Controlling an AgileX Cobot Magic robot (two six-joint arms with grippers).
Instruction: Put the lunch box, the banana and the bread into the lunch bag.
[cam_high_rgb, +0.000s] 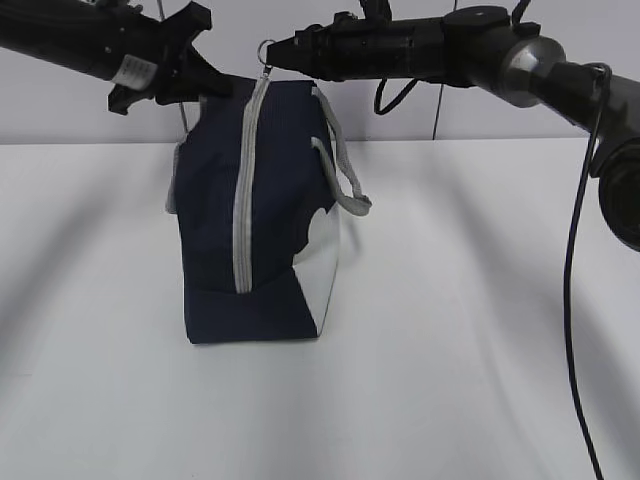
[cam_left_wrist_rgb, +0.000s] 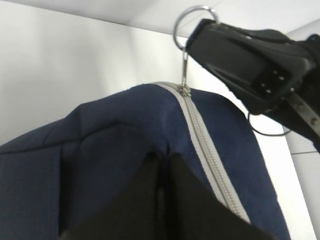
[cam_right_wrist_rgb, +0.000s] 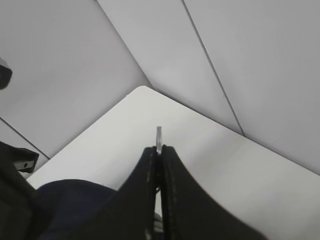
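Right hand (cam_high_rgb: 272, 57) is pinching the ring pull (cam_high_rgb: 266, 46) atop the upright lunch bag (cam_high_rgb: 255, 210); left hand (cam_left_wrist_rgb: 162, 200) clenched on its fabric.

Both arms (cam_high_rgb: 90, 40) are finished in matte black; a grey joint collar (cam_high_rgb: 525, 70), a white label (cam_high_rgb: 135, 68) and black cables (cam_high_rgb: 575, 260) are fitted.

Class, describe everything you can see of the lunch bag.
The lunch bag is navy fabric with a white side panel and grey strap handles. It stands on the white table. A grey zipper runs over it, shut. The right gripper is shut on the ring pull at the top. The left gripper is shut on the fabric.
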